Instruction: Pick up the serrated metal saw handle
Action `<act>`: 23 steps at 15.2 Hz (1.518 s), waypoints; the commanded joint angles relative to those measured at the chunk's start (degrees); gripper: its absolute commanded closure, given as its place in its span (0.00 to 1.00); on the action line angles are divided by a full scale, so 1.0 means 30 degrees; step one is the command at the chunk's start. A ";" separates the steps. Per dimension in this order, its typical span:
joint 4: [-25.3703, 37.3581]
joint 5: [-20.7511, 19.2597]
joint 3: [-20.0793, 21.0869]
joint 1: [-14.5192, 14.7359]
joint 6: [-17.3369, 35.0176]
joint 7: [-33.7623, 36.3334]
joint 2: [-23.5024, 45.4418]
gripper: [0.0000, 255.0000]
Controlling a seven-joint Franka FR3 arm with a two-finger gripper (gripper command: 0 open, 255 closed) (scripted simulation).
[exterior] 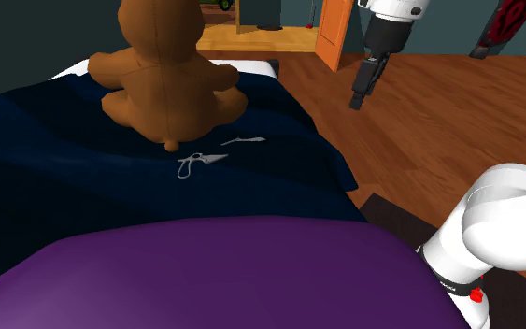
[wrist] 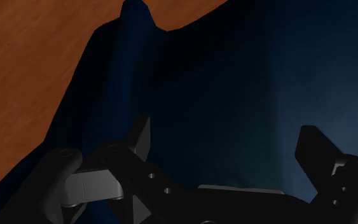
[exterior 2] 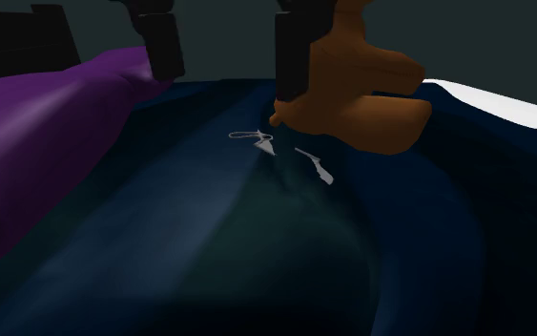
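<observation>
Two small grey metal pieces lie on the dark blue bedcover just in front of a brown teddy bear. The one with a loop handle and a pointed blade, the saw, is nearer the purple cushion. A slimmer grey piece lies beside it. My gripper hangs well off to the shoulder view's right, above the wooden floor and away from both pieces. It is open and holds nothing. In the wrist view the gripper looks down on the bedcover's edge.
A large purple cushion covers the near part of the bed. The wooden floor runs along the bed's side. An orange door stands open at the back. Two black fingers hang from the second exterior view's top edge.
</observation>
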 commanded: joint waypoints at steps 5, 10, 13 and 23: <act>0.1454 -0.0814 -0.0207 0.0767 0.1313 -0.2614 0.3279 0.00; 0.3653 -0.1711 -0.0143 0.1613 0.2527 -0.5618 0.7248 0.00; 0.5109 -0.2247 0.0062 0.2062 0.3050 -0.7277 0.9526 0.00; 1.0233 -0.4460 0.1370 0.3483 0.3955 -1.2054 1.6485 0.00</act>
